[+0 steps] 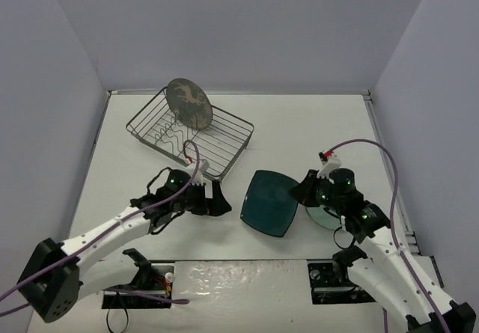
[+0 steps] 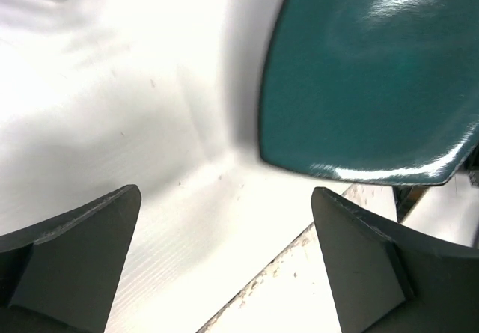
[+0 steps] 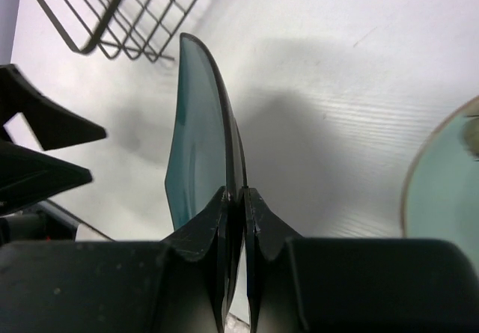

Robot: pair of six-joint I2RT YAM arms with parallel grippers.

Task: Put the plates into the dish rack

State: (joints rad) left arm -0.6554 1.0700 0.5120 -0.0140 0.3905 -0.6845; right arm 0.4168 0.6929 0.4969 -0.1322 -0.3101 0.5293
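My right gripper (image 1: 304, 194) is shut on the right edge of the square dark teal plate (image 1: 270, 203) and holds it tilted up off the table; the right wrist view shows the plate (image 3: 196, 138) edge-on between the fingers. My left gripper (image 1: 220, 198) is open and empty, just left of the teal plate (image 2: 367, 78). The round grey-brown deer plate (image 1: 188, 103) stands upright in the wire dish rack (image 1: 228, 147) at the back left. The pale mint-green plate (image 1: 329, 213) lies on the table under my right arm and shows at the right of the right wrist view (image 3: 449, 191).
A corner of the rack (image 3: 127, 11) shows at the top of the right wrist view. White walls close the table on three sides. The arm bases and purple cables lie along the near edge.
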